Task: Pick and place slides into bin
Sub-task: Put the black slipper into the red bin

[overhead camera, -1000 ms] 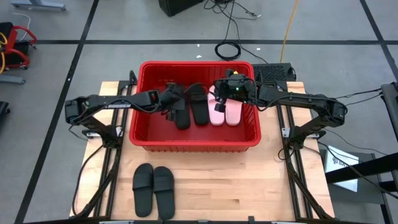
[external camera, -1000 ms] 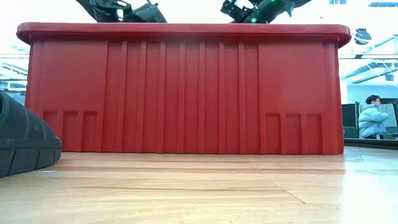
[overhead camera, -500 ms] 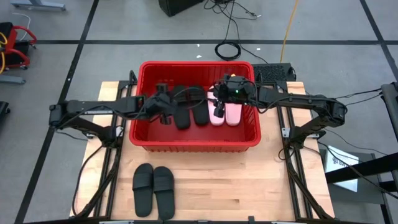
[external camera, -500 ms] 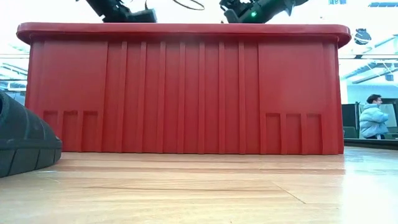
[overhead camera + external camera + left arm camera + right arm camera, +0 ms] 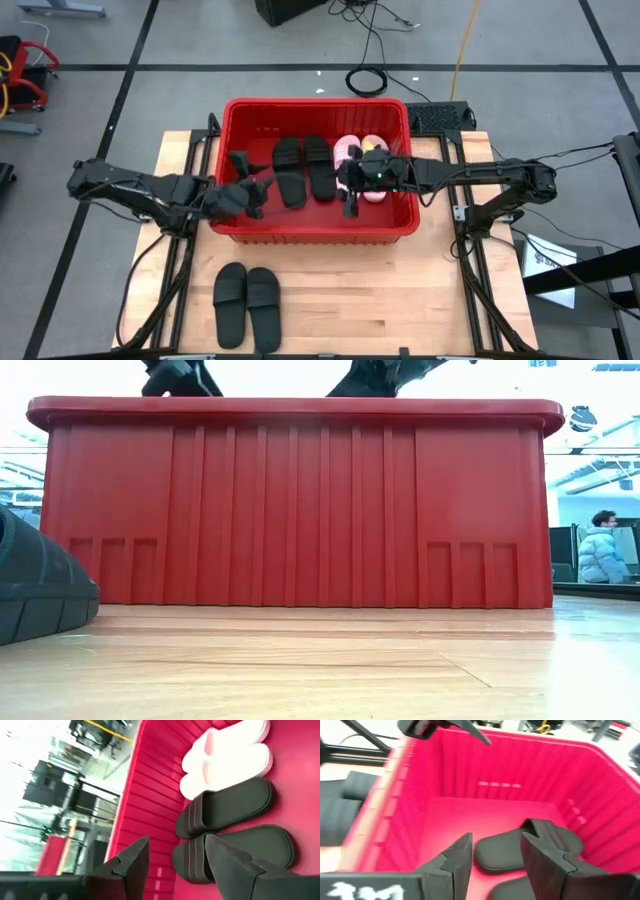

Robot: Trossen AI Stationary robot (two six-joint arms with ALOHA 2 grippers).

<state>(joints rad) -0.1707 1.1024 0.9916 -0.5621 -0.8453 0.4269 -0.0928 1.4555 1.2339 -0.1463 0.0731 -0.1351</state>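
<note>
The red bin [image 5: 225, 215] stands mid-table. On its floor lie two black slides [image 5: 288, 170] [image 5: 320, 168] and two pale pink slides [image 5: 350, 150] side by side, soles down. Two more black slides [image 5: 246, 305] lie on the wooden table in front of the bin; one toe [image 5: 40, 590] shows in the low view. My left gripper [image 5: 260, 190] hovers open over the bin's near left part, left of the black slides [image 5: 235, 810]. My right gripper [image 5: 350, 198] hovers open over the bin's near middle, with a black slide [image 5: 505, 851] beyond its fingers. Neither holds anything.
The bin's tall front wall [image 5: 300, 500] fills the low view. A person in a pale jacket [image 5: 598, 552] sits far behind the table on the right. Bare wood [image 5: 380, 290] lies in front of the bin, right of the two slides there.
My left gripper has drawn back from over the black slides toward the table's left and near edges, rising and turning. My right gripper has swung from over the pink slides toward the near edge. Both stay open. The slides lie where they were.
</note>
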